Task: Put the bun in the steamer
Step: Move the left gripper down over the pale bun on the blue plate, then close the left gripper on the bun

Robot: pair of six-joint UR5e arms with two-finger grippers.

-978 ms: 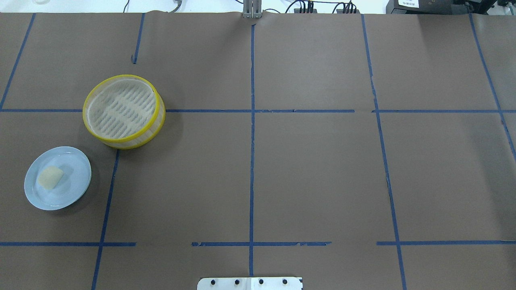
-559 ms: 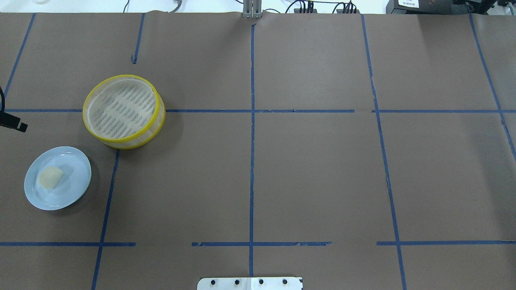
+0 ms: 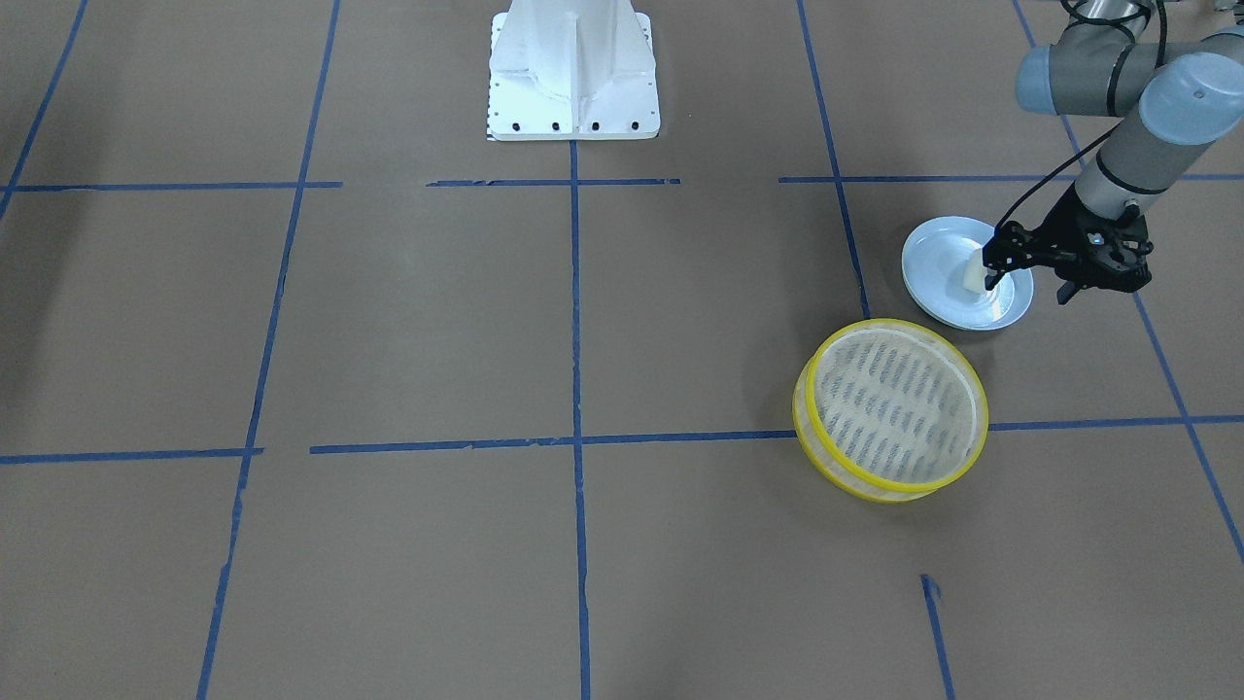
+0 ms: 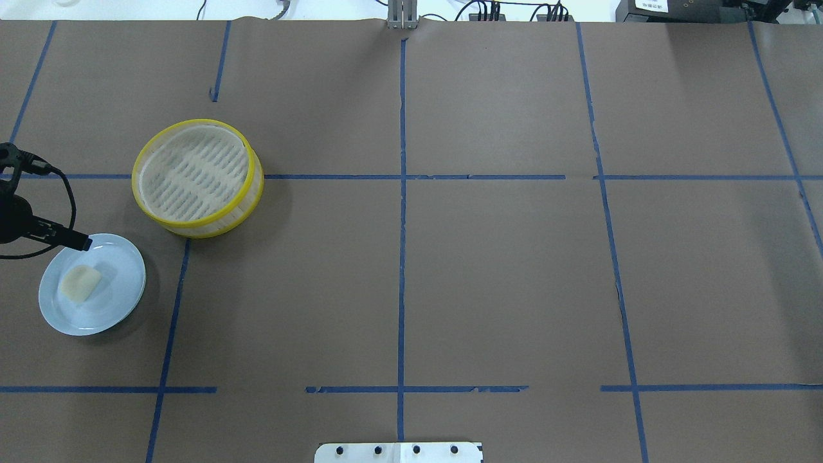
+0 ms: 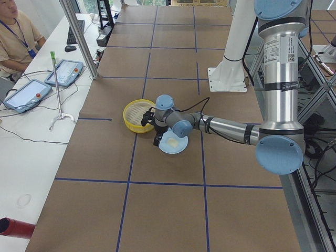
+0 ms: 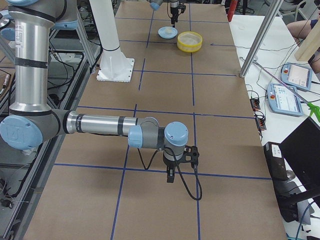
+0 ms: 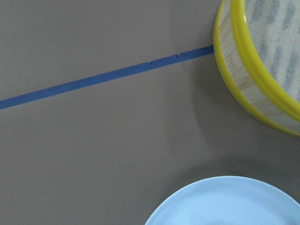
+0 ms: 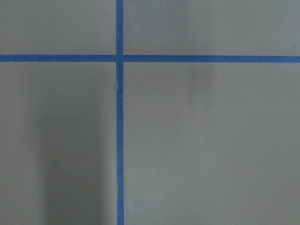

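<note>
The cream-white bun (image 4: 80, 283) lies on a pale blue plate (image 4: 119, 302) at the table's left. It also shows in the front view (image 3: 975, 273) and the left view (image 5: 171, 142). The yellow-rimmed steamer (image 4: 199, 121) stands empty just beyond the plate, also in the front view (image 3: 875, 325) and the left wrist view (image 7: 243, 61). My left gripper (image 3: 1028, 284) is open and empty, hovering above the plate's outer side, with one fingertip (image 4: 82, 244) over the rim near the bun. My right gripper (image 6: 170, 175) hangs over bare table far from these; I cannot tell if it is open or shut.
The white robot base (image 3: 573, 68) stands at the table's middle edge. Blue tape lines grid the brown table cover. An operator (image 5: 16, 37), tablets and a metal pole (image 5: 79, 37) are beyond the far side of the table.
My left gripper has come in from the view's left edge and moved toward the plate, now reaching over its rim. The bun, plate and steamer have not moved.
</note>
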